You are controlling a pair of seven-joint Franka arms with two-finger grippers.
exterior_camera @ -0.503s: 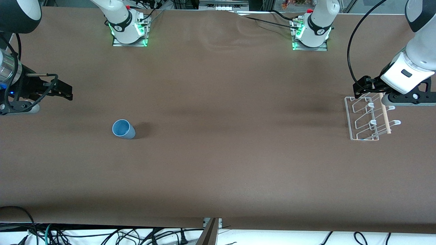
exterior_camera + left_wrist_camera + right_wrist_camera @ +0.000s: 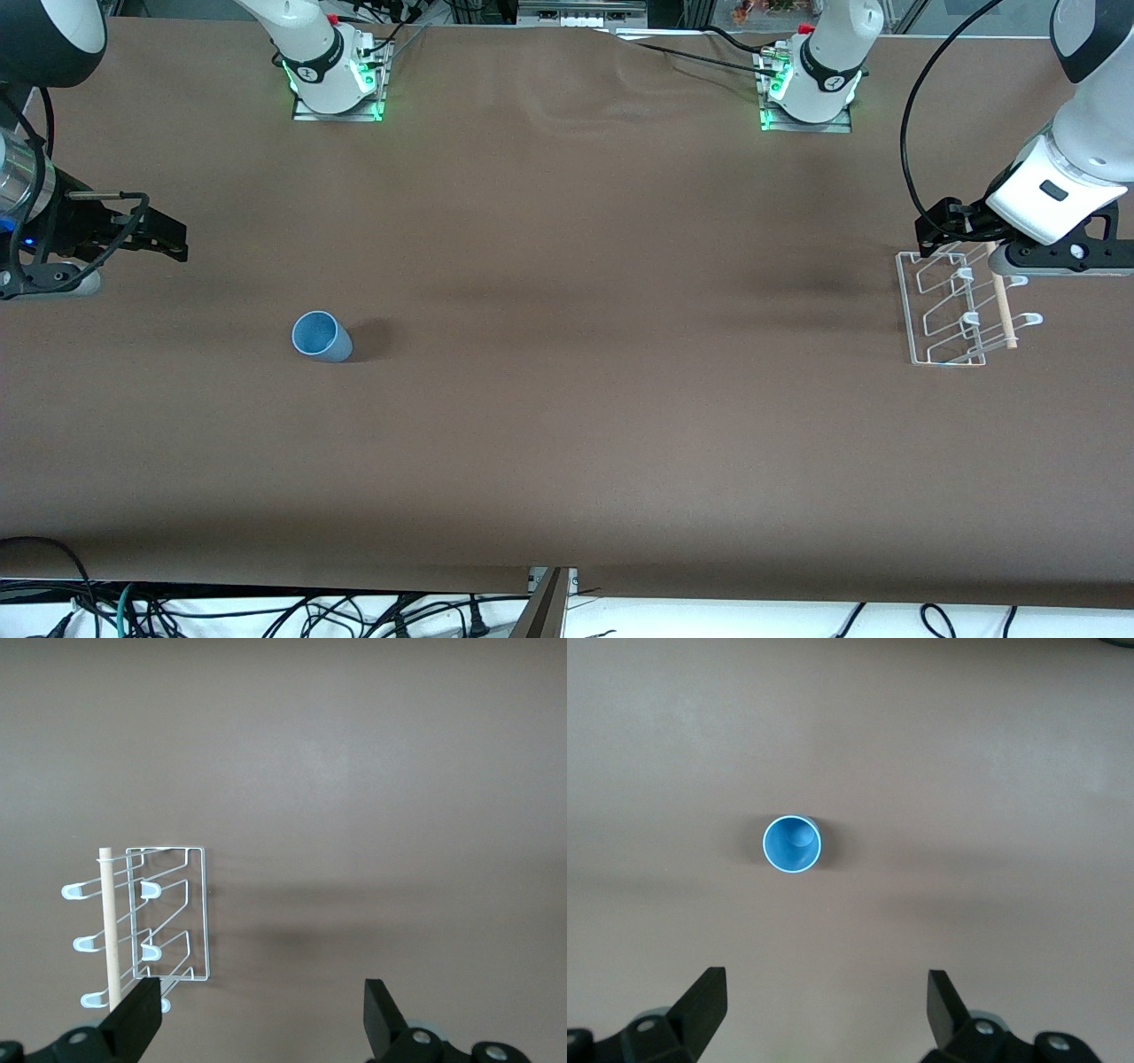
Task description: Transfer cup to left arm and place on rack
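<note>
The light-blue cup (image 2: 321, 337) stands upright on the brown table toward the right arm's end, mouth up. In the right wrist view the cup (image 2: 792, 843) stands apart from the fingers. My right gripper (image 2: 170, 240) is open and empty, over the table at that end, clear of the cup; it shows open in its wrist view (image 2: 824, 1005). The white wire rack (image 2: 961, 306) with white-tipped prongs and a wooden rod (image 2: 1003, 310) sits toward the left arm's end. My left gripper (image 2: 941, 229) is open and empty over the rack's edge, as its wrist view (image 2: 261, 1019) shows above the rack (image 2: 168, 912).
The two arm bases (image 2: 337, 84) (image 2: 808, 89) stand with green lights at the table's edge farthest from the front camera. Cables lie off the table's near edge (image 2: 266, 611). The brown cloth (image 2: 576, 97) is slightly rippled between the bases.
Both hands have barely moved. The cup and the rack have not moved.
</note>
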